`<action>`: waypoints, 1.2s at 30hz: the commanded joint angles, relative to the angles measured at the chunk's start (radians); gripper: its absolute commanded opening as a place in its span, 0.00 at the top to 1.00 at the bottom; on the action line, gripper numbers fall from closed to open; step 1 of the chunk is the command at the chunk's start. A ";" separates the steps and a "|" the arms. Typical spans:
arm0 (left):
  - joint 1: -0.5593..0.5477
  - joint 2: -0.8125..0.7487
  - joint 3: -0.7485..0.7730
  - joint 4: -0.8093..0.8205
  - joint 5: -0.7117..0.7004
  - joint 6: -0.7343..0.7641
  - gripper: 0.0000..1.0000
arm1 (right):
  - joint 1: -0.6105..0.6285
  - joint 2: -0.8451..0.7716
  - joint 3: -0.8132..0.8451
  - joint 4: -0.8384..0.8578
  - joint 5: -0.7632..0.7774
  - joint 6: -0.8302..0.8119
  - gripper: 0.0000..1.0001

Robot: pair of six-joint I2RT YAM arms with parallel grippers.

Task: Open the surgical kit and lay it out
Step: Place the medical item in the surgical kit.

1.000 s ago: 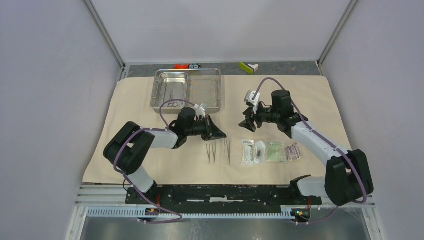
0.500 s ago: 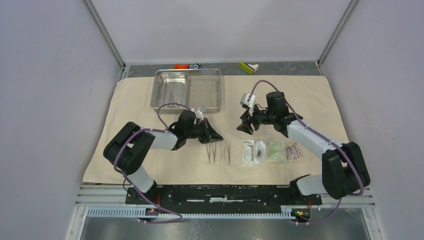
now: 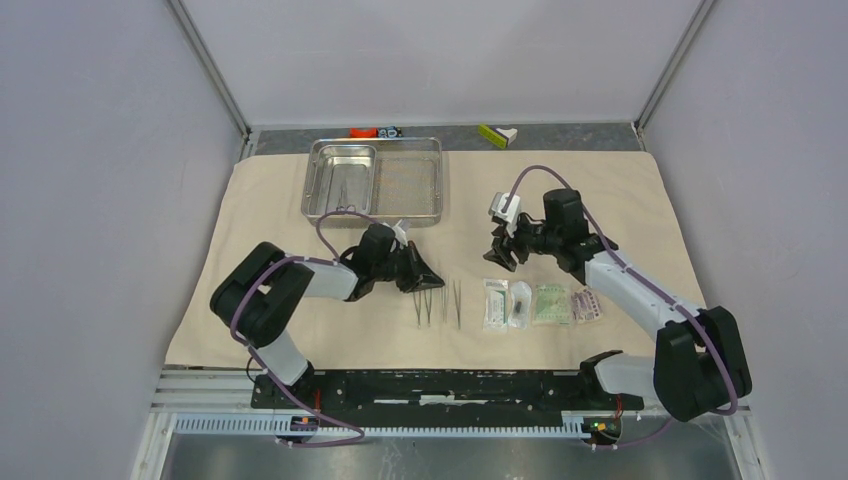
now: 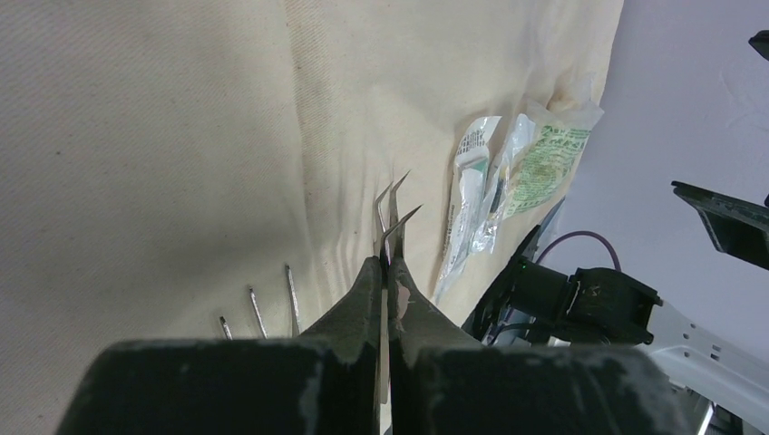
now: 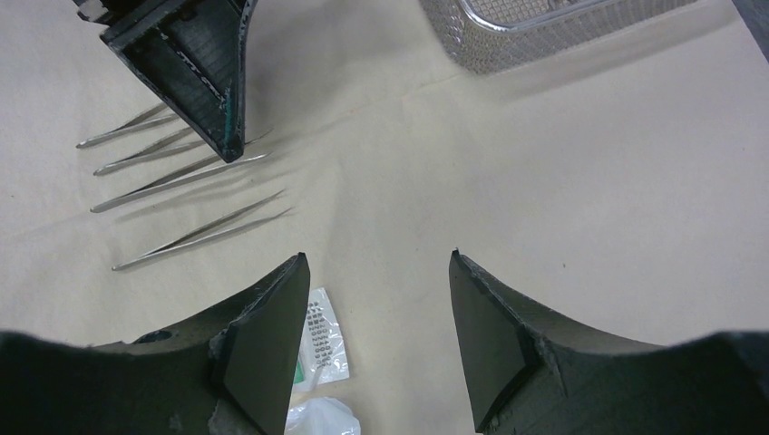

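Fingers [image 4: 361, 304] of left gripper [image 4: 384, 265] pinched shut on curved forceps [image 4: 392, 234], long axis straight ahead; laid tweezers [image 4: 290, 294] just left, packets [image 4: 472, 195] ahead-right. Right gripper [image 5: 376, 256] agape, empty.

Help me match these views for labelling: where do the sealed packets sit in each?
Top external: packets in a row, lower centre-right.
Left wrist: packets upper right.
Right wrist: packets at the bottom edge, left of centre.
Shared landmark: the tweezers laid beside them.

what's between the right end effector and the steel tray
Only bare beige cloth lies between the right end effector and the steel tray, seen in the top and right wrist views.
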 commanded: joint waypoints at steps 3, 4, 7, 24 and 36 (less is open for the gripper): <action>-0.024 0.012 0.020 -0.014 -0.019 -0.020 0.95 | -0.045 -0.042 -0.040 0.019 0.010 -0.029 0.35; -0.027 0.013 0.021 -0.017 -0.020 -0.020 0.95 | -0.050 -0.046 -0.046 0.022 0.006 -0.029 0.35; -0.029 0.016 0.019 -0.032 -0.026 -0.021 0.95 | -0.066 -0.058 -0.066 0.033 -0.003 -0.028 0.35; -0.034 0.035 0.049 -0.070 -0.031 -0.014 0.87 | -0.107 -0.080 -0.086 0.049 -0.032 -0.022 0.34; -0.034 0.032 0.087 -0.159 -0.038 0.015 0.90 | -0.115 -0.076 -0.093 0.047 -0.038 -0.021 0.34</action>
